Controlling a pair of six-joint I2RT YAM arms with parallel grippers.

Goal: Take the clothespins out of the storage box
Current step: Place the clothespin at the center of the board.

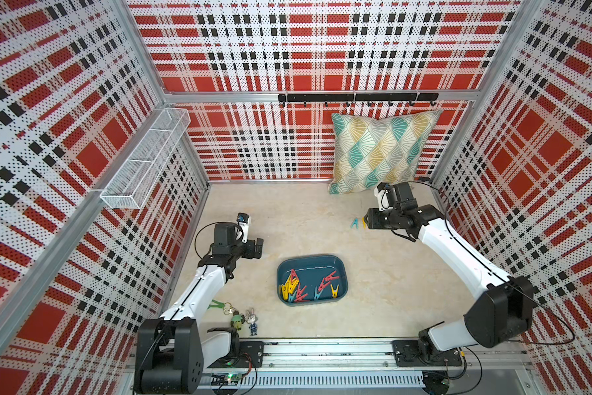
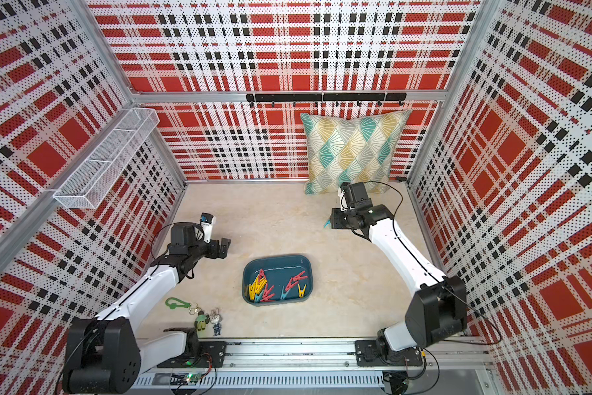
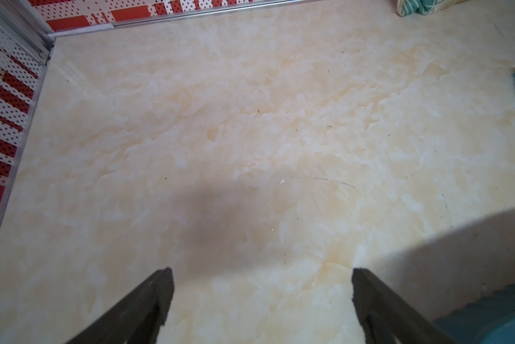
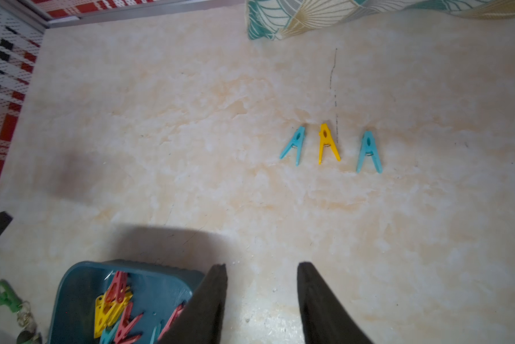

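Teal plastic makes the storage box, which sits on the marbled table, and most of the job is still inside it: a tangle of yellow, red and teal clothespins crowded toward its near wall, too overlapped to count surely. Beyond the box, toward the right arm's side and well apart from it, three pins lie flat in a row: a teal pin, a yellow pin and a second teal pin, close together, not touching. I judge the task barely begun: three out, the bulk left. The right gripper hovers close by that row, jaws parted with nothing between them. The left gripper, past the box's far corner on the left arm's side, is spread wide and empty over bare table.

Nearer than the box, on the left arm's side, lies a green clip with small figurines on a keyring, no part of the job. Far behind the box a patterned cushion leans on the back wall just past the row of pins, so room for more there looks limited. A white wire basket and a black hook rail hang on the walls, out of the way. Nothing blocks the box; the tangle is the likely snag, since lifting one pin may drag another.
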